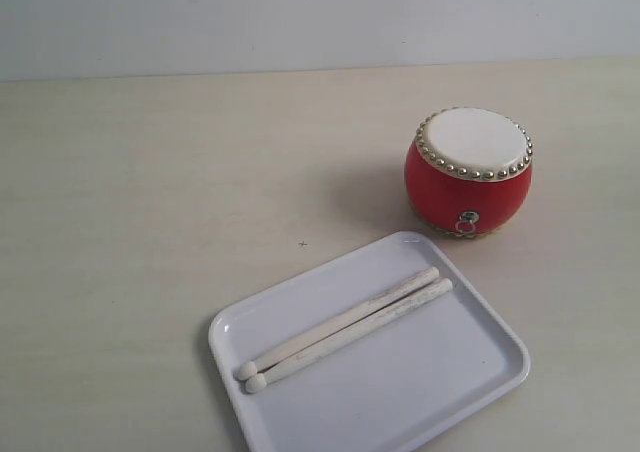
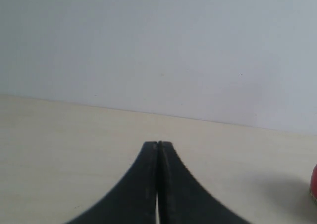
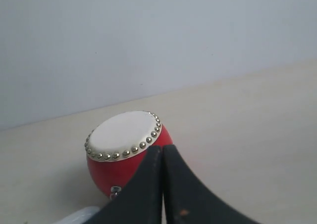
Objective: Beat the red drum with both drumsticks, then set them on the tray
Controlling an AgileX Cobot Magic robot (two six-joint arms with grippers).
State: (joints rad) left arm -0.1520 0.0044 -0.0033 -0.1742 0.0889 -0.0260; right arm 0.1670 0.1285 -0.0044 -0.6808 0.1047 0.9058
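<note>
**Drumsticks at rest on the tray**

Both drumsticks [image 1: 345, 327] are shown lying side by side, diagonally across the white tray [image 1: 470, 372] on the counter [image 1: 150, 192]. The red drum [image 1: 468, 172] is set upright just beside the tray's far corner. The left jaws and right jaws are pressed together, empty.

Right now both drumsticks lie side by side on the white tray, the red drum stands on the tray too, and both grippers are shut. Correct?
No. The exterior view shows the drum standing on the table, beside the far corner of the tray, not on it. The drumsticks lie side by side on the tray, and the left gripper and right gripper are shut.
</note>
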